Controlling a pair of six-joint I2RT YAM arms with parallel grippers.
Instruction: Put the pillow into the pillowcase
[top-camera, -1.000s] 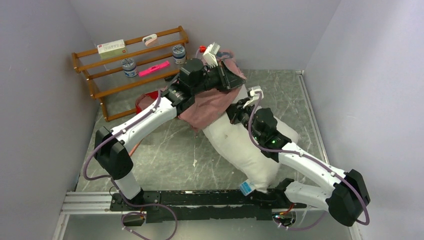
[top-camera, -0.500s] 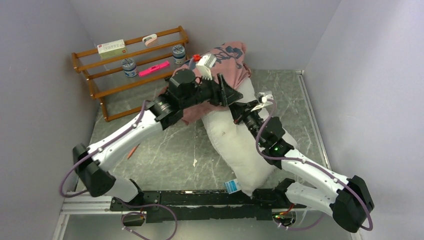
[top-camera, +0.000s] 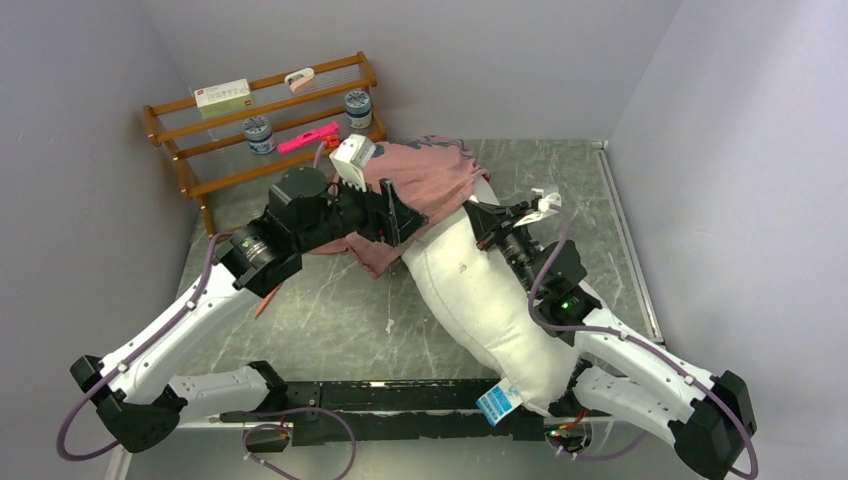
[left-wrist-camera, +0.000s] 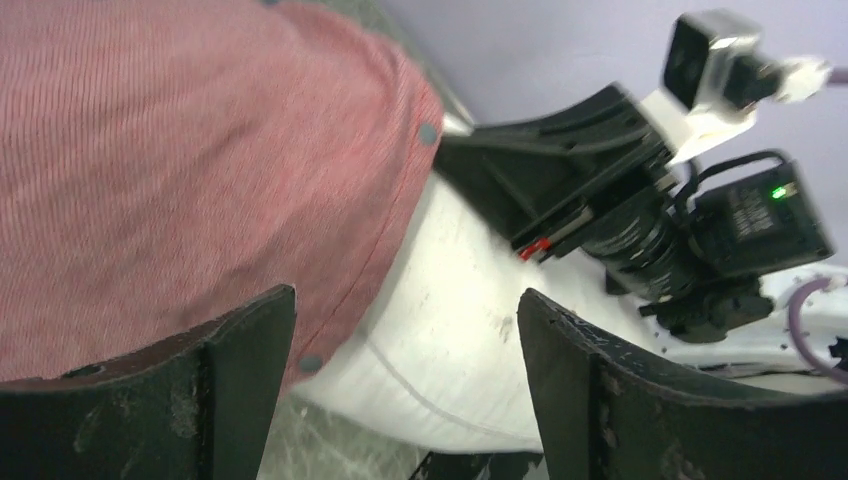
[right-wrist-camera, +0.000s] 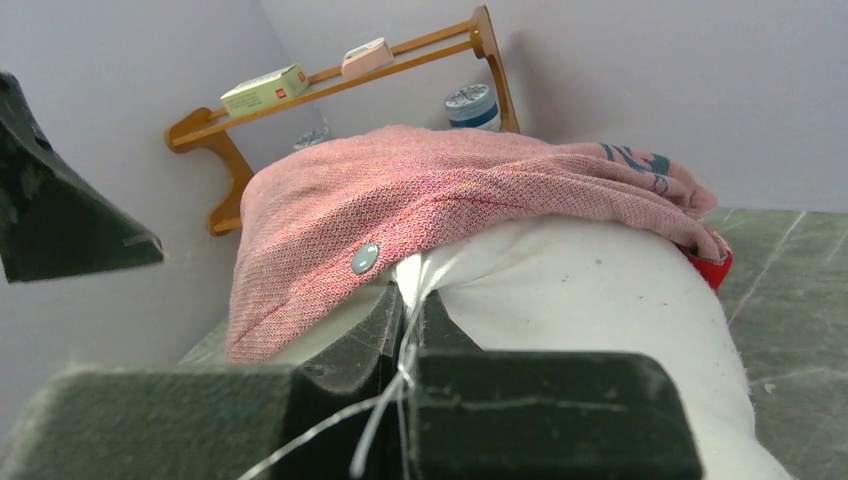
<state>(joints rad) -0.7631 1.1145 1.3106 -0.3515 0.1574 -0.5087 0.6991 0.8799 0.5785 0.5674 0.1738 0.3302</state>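
Pillow (top-camera: 480, 300) lies diagonally on the table (top-camera: 330, 320). Its near end, with a blue tag (top-camera: 497, 403), sits at the arm bases, and its far end points toward the back wall. Pillowcase (top-camera: 425, 175) is draped over that far end with the pale pink reverse up. Teal print and a strip of red show at its far edge. Most of the pillow is bare white. A round snap (right-wrist-camera: 365, 258) sits at the pillowcase hem, just above the white fabric.

Left gripper (top-camera: 397, 213) hangs at the left side of the hem. Its fingers (left-wrist-camera: 240, 370) are wide apart with nothing between them, and both pillow and hem show in the gap.

Right gripper (top-camera: 480, 215) is at the right side of the pillow. Its fingers (right-wrist-camera: 355, 340) are together, with the tips pushed into the pillow right under the hem. A white strand runs down between them; cannot tell if fabric is pinched.

Wooden rack (top-camera: 260, 120) stands at the back left with 2 jars (top-camera: 258, 133), a small box (top-camera: 222, 95) and a pink item (top-camera: 308, 137) on it.
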